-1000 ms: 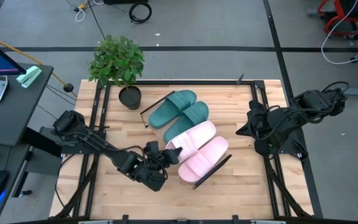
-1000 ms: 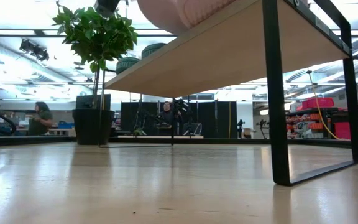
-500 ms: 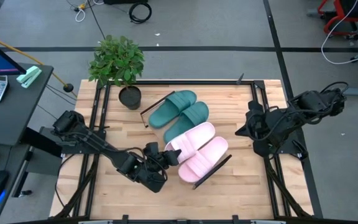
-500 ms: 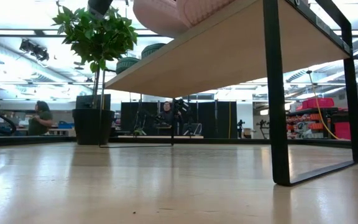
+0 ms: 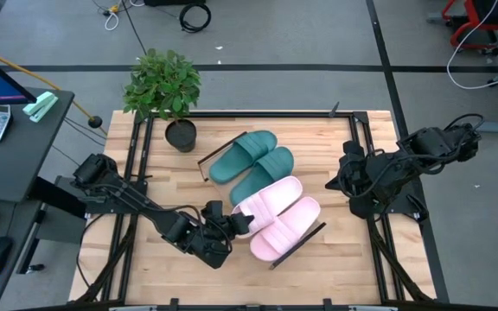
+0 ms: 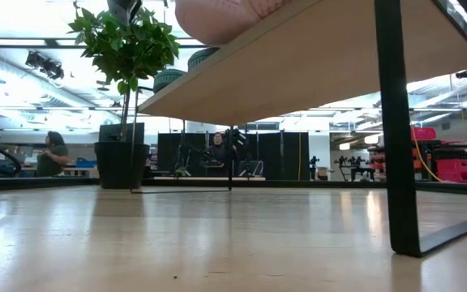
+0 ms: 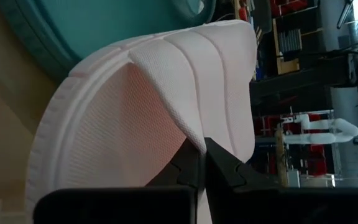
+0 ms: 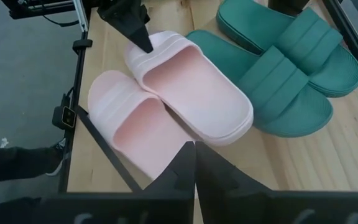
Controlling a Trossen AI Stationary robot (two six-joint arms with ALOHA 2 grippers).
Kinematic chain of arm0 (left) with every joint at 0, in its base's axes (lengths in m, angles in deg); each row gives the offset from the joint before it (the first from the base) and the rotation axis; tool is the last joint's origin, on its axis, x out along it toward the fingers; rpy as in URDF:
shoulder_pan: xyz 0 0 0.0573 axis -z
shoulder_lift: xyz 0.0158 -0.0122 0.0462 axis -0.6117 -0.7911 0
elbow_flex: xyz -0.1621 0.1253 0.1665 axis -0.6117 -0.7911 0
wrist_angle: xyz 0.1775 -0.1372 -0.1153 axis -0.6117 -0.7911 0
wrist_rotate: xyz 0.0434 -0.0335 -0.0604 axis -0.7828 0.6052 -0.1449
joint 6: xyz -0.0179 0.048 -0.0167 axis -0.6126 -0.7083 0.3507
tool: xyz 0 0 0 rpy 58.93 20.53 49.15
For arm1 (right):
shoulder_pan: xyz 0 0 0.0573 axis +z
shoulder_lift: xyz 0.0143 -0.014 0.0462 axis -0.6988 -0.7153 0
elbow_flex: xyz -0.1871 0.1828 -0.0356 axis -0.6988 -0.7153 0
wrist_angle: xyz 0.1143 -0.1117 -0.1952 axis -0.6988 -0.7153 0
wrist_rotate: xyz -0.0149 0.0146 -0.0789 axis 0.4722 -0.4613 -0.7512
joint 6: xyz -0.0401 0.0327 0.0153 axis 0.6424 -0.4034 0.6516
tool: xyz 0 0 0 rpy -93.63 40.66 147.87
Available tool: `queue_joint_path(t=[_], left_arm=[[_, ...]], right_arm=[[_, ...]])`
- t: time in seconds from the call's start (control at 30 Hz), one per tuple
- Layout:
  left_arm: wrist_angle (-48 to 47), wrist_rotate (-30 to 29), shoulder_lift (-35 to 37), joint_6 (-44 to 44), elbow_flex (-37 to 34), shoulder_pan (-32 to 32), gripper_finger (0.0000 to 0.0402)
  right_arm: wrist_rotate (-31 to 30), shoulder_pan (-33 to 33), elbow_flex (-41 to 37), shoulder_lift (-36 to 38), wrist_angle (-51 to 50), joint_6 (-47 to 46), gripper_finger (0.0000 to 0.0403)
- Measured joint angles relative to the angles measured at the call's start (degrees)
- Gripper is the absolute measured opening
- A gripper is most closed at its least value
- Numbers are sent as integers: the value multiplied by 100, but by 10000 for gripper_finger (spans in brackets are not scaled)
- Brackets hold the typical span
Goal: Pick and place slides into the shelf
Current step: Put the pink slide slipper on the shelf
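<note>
The shelf [image 5: 302, 240], a light wood board on black end bars, stands on the table with all four slides on top. The teal pair [image 5: 253, 157] lies at its far-left end and the pink pair [image 5: 279, 218] at its near-right end. In the low view I see the shelf's underside [image 6: 298, 69] and a pink slide [image 6: 217, 16] over its edge. My left gripper [image 5: 234, 221] is shut, at the strap end of the pink slide beside the teal pair [image 8: 191, 87]. My right gripper [image 8: 194, 155] is shut, off at the table's right side, touching nothing. My left gripper has its shut fingertips [image 7: 196, 149] against the edge of the pink slide's wide strap [image 7: 185, 127], at the slide's toe end. The fingers [image 8: 132, 22] come nearly level from the table's left and near side. The slide lies flat on the shelf.
A potted plant [image 5: 164, 86] stands at the table's far-left corner, close to the shelf's teal end. Bare tabletop [image 5: 335, 142] shows between the shelf and the right arm [image 5: 379, 177]. People and equipment show in the room behind [image 6: 217, 154].
The shelf with all four slides has slid a little toward the table's right and near edges; in the low view its black leg has shifted right and come closer. My left gripper has moved the same way, staying at the pink slide's strap.
</note>
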Motion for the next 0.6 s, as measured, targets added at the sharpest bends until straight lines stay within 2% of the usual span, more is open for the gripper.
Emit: queue_joint_path(t=[0.17,0.6], left_arm=[[-29,59,6,-16,0,2,10],[-145,956,22,-50,0,-23,10]], right_arm=[[0,0,0,-2,21,-9,12],[22,0,0,-2,424,83,12]])
